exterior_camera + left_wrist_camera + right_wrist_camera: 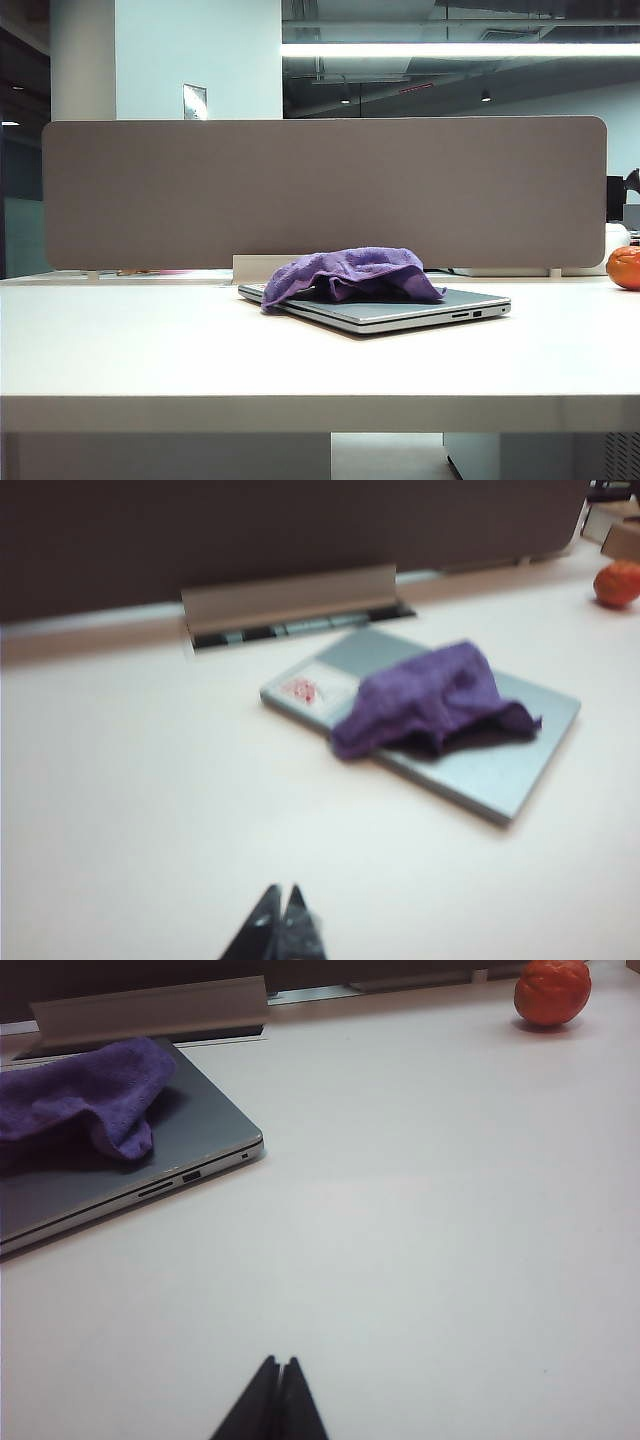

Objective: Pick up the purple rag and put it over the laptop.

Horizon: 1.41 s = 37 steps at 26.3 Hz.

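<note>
We see the soft purple terry rag (350,273) draped over the thin silver-grey laptop (420,309) as cover, both end effectors, left (279,900) and right (278,1370), pressed together above the white bench (150,345).

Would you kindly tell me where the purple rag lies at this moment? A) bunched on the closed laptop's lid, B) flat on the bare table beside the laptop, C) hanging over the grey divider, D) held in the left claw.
A: the purple rag sits crumpled on the closed laptop, part of the lid uncovered, with both claws shut and away from it.
</note>
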### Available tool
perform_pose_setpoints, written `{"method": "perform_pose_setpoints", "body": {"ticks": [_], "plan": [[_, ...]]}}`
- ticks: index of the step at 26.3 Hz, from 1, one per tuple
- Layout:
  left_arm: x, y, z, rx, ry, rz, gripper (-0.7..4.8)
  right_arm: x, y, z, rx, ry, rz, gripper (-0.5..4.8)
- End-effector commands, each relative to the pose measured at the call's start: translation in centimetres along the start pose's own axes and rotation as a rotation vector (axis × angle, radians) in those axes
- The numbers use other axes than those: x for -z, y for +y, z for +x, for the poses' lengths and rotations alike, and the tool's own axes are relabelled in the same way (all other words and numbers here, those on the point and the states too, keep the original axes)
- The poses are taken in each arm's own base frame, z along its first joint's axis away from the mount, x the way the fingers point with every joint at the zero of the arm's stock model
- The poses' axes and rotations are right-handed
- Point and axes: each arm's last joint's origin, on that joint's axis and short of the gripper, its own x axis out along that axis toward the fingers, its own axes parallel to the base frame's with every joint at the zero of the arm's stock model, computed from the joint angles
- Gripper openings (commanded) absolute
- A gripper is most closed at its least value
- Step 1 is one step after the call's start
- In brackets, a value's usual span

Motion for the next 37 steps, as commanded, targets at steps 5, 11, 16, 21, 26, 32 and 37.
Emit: {"method": "perform_pose_setpoints", "body": {"ticks": [5,11,16,21,26,32,37], "plan": [[2.2,0.2,-0.9,-0.001,-0.01,-0.055,-0.06,0.0,0.0,0.0,0.004,-0.008,-0.003,0.22],[2.8,0.2,-1.0,-0.019,0.055,-0.05,-0.06,0.0,0.0,0.0,0.004,-0.007,-0.003,0.22],[2.9,0.2,-1.0,-0.021,0.056,-0.019,-0.06,0.0,0.0,0.0,0.004,-0.008,-0.003,0.22],[3.1,0.5,-0.5,-0.113,0.024,0.043,-0.06,0.0,0.0,0.0,0.004,-0.007,-0.002,0.22],[5.2,1.9,1.1,-0.212,-0.038,0.004,-0.06,0.0,0.0,0.0,0.004,-0.007,-0.003,0.22],[7.5,3.3,2.1,-0.218,-0.142,-0.013,-0.06,0.0,0.0,0.0,0.004,-0.008,-0.003,0.22],[8.6,4.0,1.6,-0.229,-0.238,-0.002,-0.06,0.0,0.0,0.0,0.004,-0.007,-0.003,0.22]]}}
